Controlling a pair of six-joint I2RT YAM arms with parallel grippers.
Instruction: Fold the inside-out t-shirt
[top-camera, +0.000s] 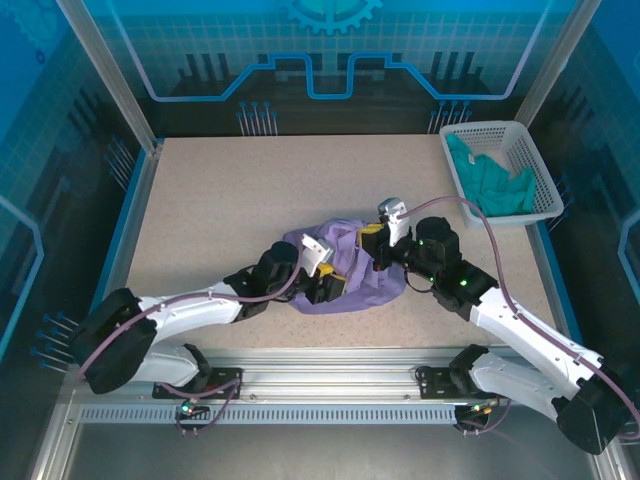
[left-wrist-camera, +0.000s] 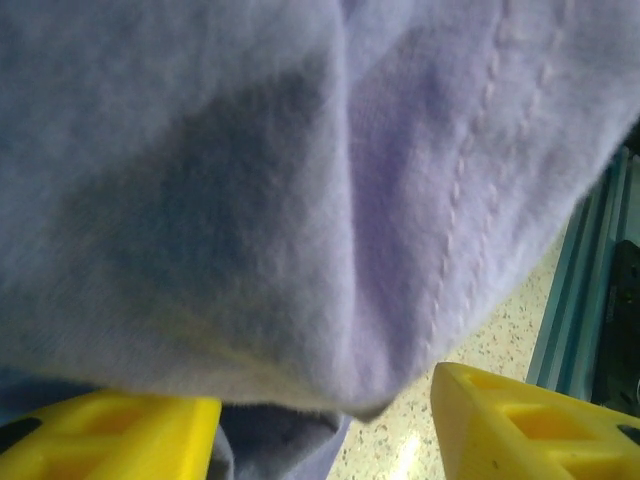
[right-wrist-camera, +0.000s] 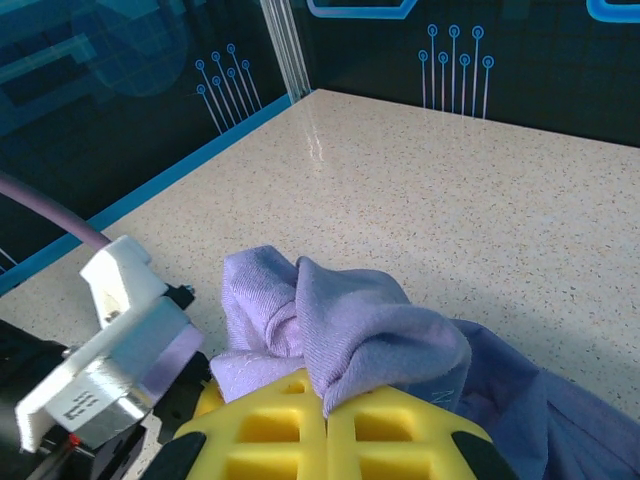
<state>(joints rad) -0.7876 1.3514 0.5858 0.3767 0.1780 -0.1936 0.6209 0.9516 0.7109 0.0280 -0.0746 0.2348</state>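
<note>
Inside-out t-shirt (top-camera: 352, 280): lavender, bunched in a wrinkled heap on the surface (top-camera: 250, 190), midway between the side edges and nearer the near edge.
Left pincer (top-camera: 328, 288): yellow jaws apart at the heap's left side, with seamed cloth draped just above them.
Right pincer (top-camera: 374, 242): jaws together, clamped on a raised fold of the heap.
Basket (top-camera: 521, 131): at the far right corner, holding a teal garment (top-camera: 492, 182).

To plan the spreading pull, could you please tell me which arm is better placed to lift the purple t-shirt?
Right, probably. The right gripper is shut on a fold of the t-shirt, ready to lift; the left gripper stands open, fabric draped before it, ungripped.
</note>
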